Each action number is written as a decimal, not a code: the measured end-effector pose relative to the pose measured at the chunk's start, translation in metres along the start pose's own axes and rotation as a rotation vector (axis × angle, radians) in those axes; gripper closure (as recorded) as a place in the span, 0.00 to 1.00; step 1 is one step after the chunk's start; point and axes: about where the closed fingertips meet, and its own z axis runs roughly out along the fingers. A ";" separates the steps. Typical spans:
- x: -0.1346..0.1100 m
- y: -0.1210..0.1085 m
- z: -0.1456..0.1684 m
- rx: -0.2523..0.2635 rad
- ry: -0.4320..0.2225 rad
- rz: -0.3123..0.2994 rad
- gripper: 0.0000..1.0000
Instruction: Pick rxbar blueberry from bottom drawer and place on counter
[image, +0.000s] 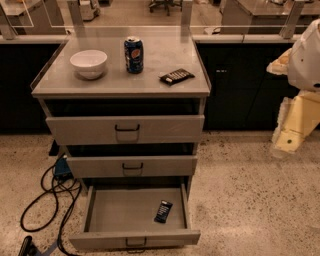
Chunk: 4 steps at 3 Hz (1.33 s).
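The rxbar blueberry (163, 211), a small dark bar, lies flat on the floor of the bottom drawer (135, 239), towards its right side. This drawer is pulled far out and its small black handle faces me. Above, the counter (100, 80) is the pale grey top of the cabinet. My gripper (288, 141) hangs at the right edge of the view, cream-coloured below a white arm part. It is well right of the cabinet, higher than the counter, far from the bar, and holds nothing that I can see.
On the counter stand a white bowl (89, 63), a blue soda can (133, 54) and a dark bar with white markings (176, 76). The two upper drawers (125, 130) are slightly out. Black cables (50, 200) trail on the floor at left. A dark bench runs behind.
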 end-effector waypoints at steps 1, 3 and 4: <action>0.000 0.000 0.000 0.000 0.000 0.000 0.00; 0.010 0.056 0.060 -0.080 -0.207 -0.047 0.00; 0.031 0.104 0.139 -0.169 -0.389 0.012 0.00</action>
